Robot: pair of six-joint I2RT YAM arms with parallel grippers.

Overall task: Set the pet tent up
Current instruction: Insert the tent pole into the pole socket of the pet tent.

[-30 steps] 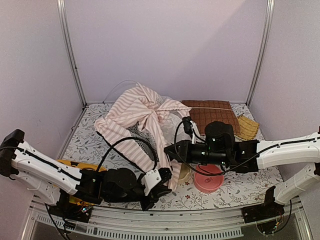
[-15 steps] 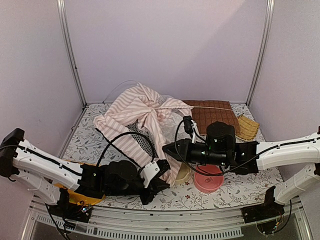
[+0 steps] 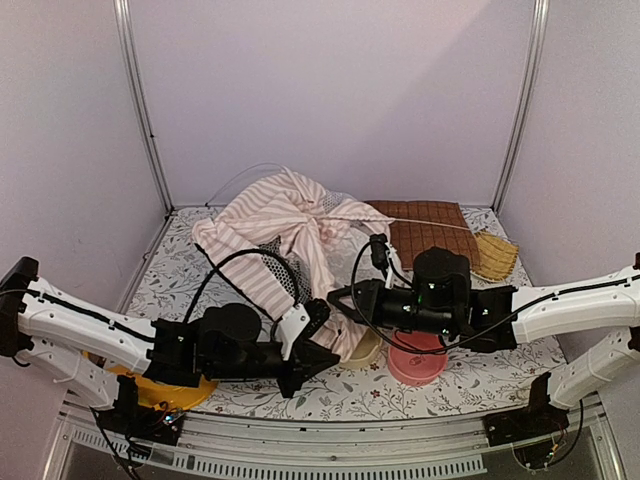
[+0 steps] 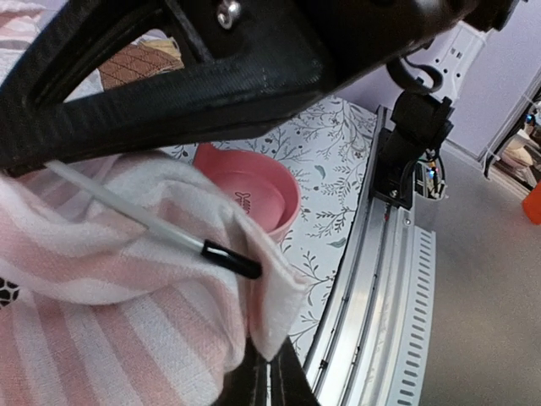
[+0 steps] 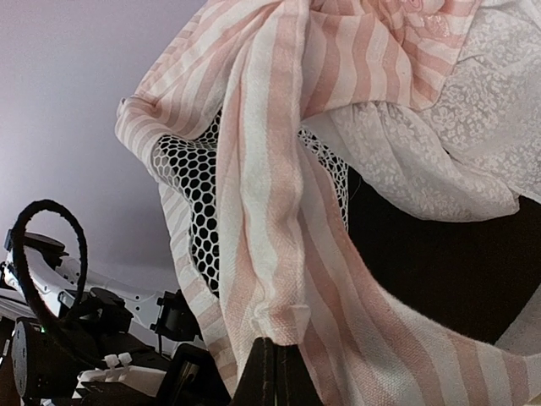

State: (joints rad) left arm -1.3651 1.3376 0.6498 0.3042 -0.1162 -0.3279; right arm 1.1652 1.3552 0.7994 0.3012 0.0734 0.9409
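The pet tent (image 3: 290, 225) is a crumpled heap of pink-and-white striped fabric with white mesh, lying across the middle and back of the table. My left gripper (image 3: 328, 352) is shut on a low corner of its fabric near the front. In the left wrist view the gripper (image 4: 270, 376) pinches that striped corner (image 4: 270, 313), and a thin clear pole with a black tip (image 4: 228, 258) lies across the cloth. My right gripper (image 3: 335, 297) is shut on a hem just above. The right wrist view shows it (image 5: 275, 355) holding a folded strip of the tent (image 5: 279, 169) beside honeycomb mesh (image 5: 190, 178).
A pink bowl (image 3: 415, 362) sits under the right arm, and a cream bowl (image 3: 365, 350) is partly under the fabric. A brown quilted mat (image 3: 420, 228) and a woven straw piece (image 3: 495, 255) lie at the back right. Something yellow (image 3: 180, 385) lies under the left arm.
My left gripper has moved up and away from the front rail, taking the tent corner with it. The fabric heap has shifted slightly toward the back. The right gripper has barely moved.
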